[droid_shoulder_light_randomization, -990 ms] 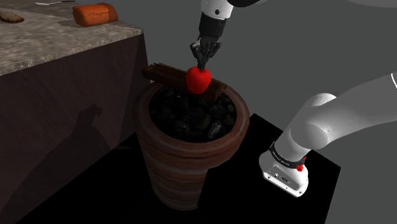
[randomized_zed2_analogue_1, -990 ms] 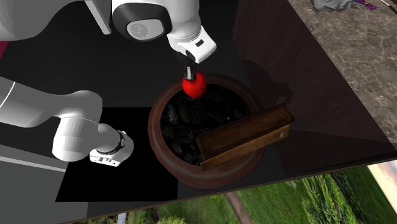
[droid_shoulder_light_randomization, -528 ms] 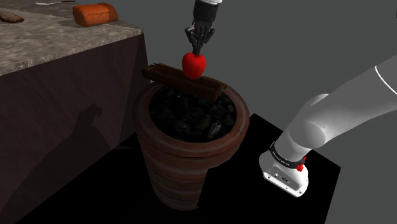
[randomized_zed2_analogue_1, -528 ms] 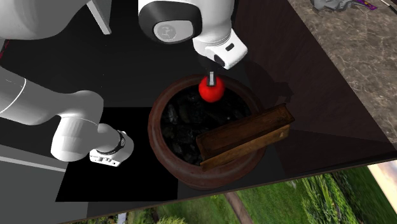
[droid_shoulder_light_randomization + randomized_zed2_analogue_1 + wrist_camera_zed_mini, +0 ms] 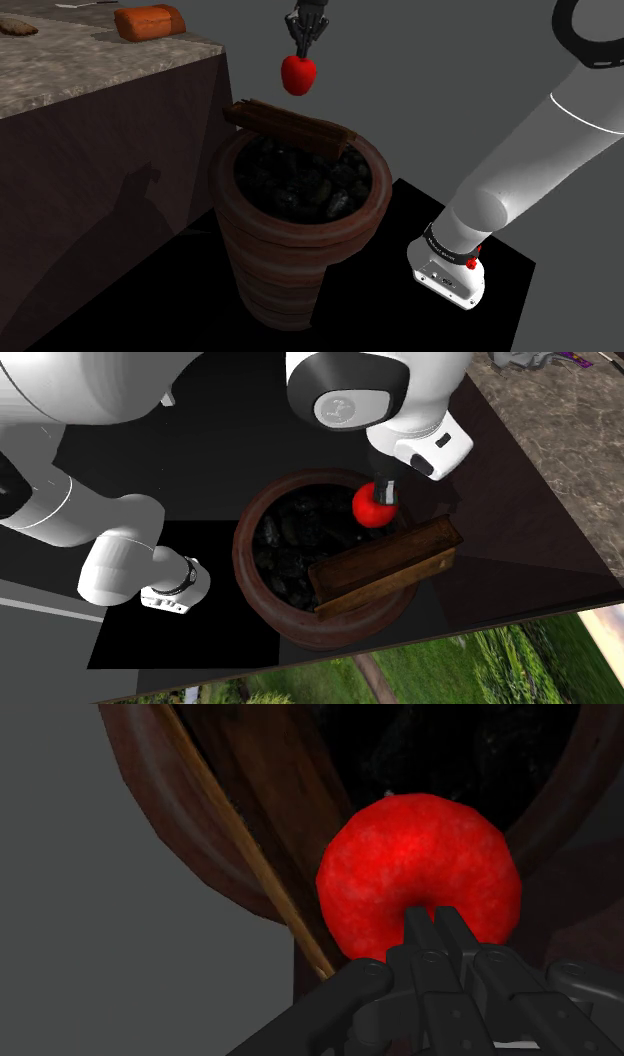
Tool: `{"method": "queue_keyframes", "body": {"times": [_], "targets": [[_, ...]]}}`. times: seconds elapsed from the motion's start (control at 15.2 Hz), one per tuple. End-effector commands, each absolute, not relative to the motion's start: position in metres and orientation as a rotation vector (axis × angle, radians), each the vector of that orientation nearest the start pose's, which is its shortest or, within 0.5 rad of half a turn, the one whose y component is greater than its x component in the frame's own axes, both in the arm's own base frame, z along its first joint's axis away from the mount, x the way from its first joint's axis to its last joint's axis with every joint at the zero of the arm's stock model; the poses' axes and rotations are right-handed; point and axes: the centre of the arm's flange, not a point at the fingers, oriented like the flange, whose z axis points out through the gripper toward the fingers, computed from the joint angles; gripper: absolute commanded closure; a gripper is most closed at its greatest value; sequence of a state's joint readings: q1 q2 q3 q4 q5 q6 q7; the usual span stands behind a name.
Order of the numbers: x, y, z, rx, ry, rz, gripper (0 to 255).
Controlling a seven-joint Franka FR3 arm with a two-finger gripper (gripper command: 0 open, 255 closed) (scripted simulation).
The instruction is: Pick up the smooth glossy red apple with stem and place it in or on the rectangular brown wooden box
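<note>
- Black gripper [image 5: 303, 48] pinches apple [image 5: 299, 75] by its top; apple hangs clear above box [image 5: 290, 128].
- Box lies across pot [image 5: 300, 235] rim.

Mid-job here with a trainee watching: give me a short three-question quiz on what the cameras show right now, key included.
1. True or false: the glossy red apple already rests on the rectangular brown wooden box.
2. The black end effector is: A) open and empty; B) shut on the apple's top; C) pressed against the box.
3. Fill in: the box lies across the ____ of the large brown ribbed pot.
Key: 1 false, the apple hangs in the air, clear of the box. 2 B. 3 rim.
</note>
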State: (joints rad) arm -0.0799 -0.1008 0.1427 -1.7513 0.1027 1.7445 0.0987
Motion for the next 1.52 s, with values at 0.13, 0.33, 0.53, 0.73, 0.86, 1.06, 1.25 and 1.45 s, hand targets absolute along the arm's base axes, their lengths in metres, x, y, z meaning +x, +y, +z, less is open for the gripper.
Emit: {"method": "queue_keyframes", "body": {"times": [0.13,0.33,0.53,0.73,0.86,1.06,1.25,1.45], "targets": [[0.581,0.021,0.621,-3.043,0.075,-0.131,255],[0.618,-0.001,0.631,-3.043,0.075,-0.131,255],[0.618,-0.001,0.615,-3.043,0.075,-0.131,255],[0.618,-0.001,0.599,-3.043,0.075,-0.131,255],[0.618,-0.001,0.589,-3.043,0.075,-0.131,255],[0.618,-0.001,0.573,-3.043,0.075,-0.131,255],[0.618,-0.001,0.557,-3.043,0.075,-0.131,255],[0.618,-0.001,0.541,-3.043,0.075,-0.131,255]]}}
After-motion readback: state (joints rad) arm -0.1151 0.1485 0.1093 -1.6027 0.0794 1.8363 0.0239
